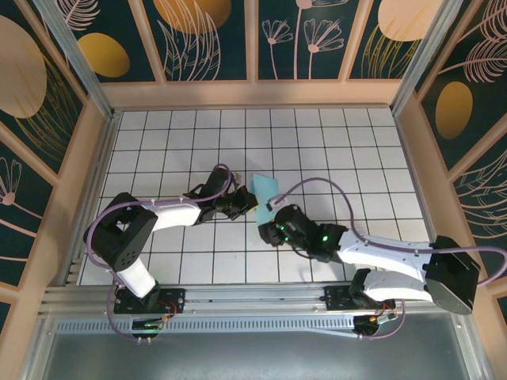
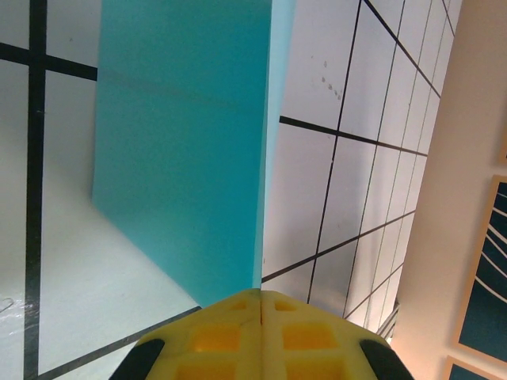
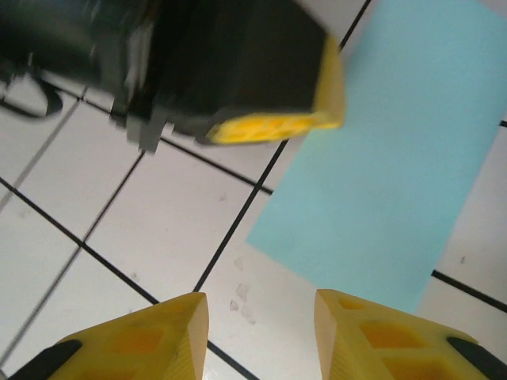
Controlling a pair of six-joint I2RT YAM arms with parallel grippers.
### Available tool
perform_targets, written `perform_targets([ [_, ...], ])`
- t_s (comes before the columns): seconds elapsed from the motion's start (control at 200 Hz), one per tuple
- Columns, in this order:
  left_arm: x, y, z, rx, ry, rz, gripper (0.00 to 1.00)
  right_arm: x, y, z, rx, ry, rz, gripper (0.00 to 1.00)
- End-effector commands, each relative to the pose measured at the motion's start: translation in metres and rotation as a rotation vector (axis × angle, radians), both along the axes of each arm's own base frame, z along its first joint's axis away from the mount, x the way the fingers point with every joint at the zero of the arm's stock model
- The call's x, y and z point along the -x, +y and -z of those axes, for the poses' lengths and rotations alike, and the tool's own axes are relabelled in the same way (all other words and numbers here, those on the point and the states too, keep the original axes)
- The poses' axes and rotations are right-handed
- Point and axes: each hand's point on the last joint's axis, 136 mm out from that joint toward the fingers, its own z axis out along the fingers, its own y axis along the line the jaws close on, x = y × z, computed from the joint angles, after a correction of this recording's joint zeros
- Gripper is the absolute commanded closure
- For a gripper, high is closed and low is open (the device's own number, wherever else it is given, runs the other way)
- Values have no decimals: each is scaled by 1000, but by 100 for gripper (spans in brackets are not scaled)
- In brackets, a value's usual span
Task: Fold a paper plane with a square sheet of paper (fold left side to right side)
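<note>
Yellow fingers of the left jaws sit closest, pressed tight together with no gap at the seam. The paper comes straight out from between them, so I'd say they are pinching its edge. From above, it lies near the middle of the surface, in the small space between the two wrists.

It no longer looks square. Seen from the right wrist it is a long, plain rectangle, raised off the tiles along the edge by the left jaws, which reads to me as the sheet doubled over side to side. Down its right edge, from the left wrist, runs a paler strip that may be a second layer not quite flush. I cannot tell how sharp the crease is. The end by the left jaws seems slightly raised, with shadow under it.

So the half fold looks made, or very nearly. Nothing beyond it shows: no corners turned in for a nose, no wings, no dart shape. Most of the plane is left to do.

The right jaws stand partly apart, their fingers hanging over bare tile just short of the rectangle's near end, with nothing between them. The left arm reaches in from its own side and the right arm from the other, both low over the grid.
</note>
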Motion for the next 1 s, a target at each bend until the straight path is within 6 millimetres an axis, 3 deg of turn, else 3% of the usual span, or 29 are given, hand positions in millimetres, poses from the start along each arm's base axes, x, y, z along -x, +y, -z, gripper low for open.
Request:
perform_targets([
  [0.0,5,-2,-4,21,14,9,100,-9,-7,10,133,-132,75,56],
  [0.285,6,-2,-4,29,15,9,100,-10,5,34,280,-227,28,42],
  [0.621,8,-3,-2,28,21,15,100,-32,17,29,317,-315,43,39],
  [0.816,10,0,3,14,27,15,100,-40,21,16,291,-342,47,45],
  [0.991,10,0,5,11,30,14,100,-36,19,18,283,-323,35,58],
])
